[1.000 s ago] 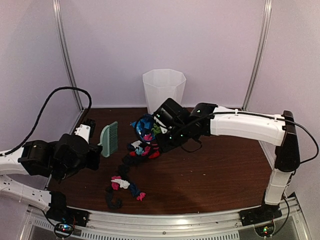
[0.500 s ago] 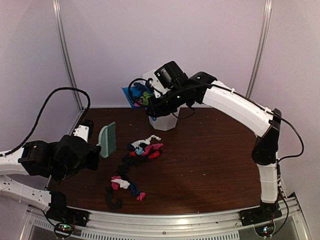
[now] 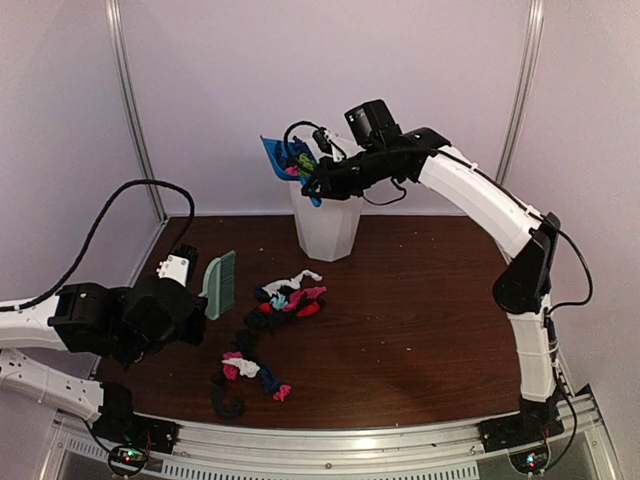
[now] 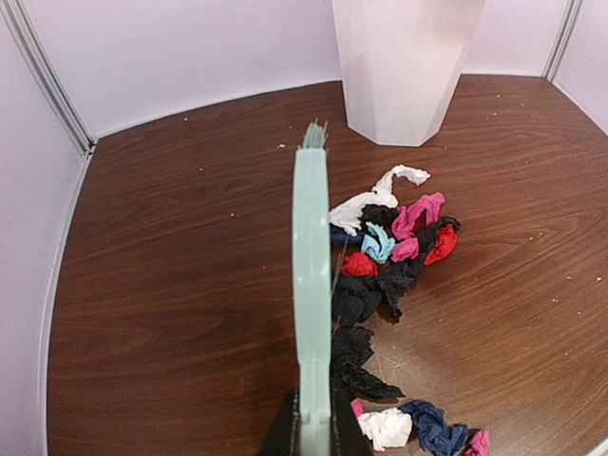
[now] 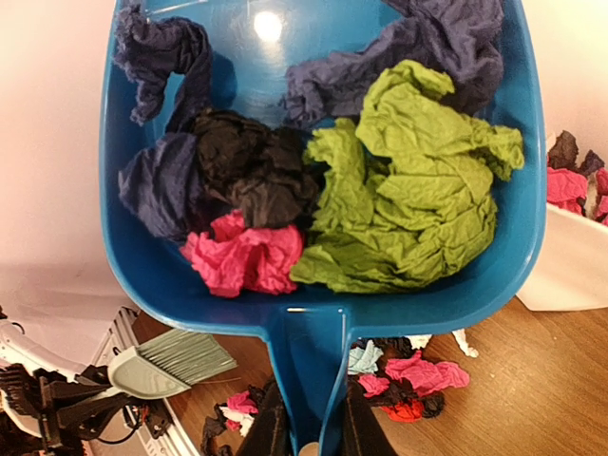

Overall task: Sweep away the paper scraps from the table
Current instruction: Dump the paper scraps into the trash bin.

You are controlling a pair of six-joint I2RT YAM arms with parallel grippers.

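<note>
- Overhead: right gripper (image 3: 318, 182) is clamped on the dustpan (image 3: 276, 157) handle, with the pan raised just left of the bin (image 3: 328, 225) at the far side. Paper scraps (image 3: 288, 298) lie in the middle of the table (image 3: 440, 330), trailing near-left.
- Left wrist: left gripper (image 4: 310, 432) is pinched tight on the brush (image 4: 311, 266), scraps just right of it. They look featherlight, crumpled and springy. Push them, don't pinch!
- Right wrist: green, pink, black and navy wads sit loose in the pan, likely to slide or flutter out.

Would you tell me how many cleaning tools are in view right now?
2: the mint-green brush, held by the left pincer over the table's left side, and the blue dustpan, held by the right pincer, raised by the white bin.
</note>
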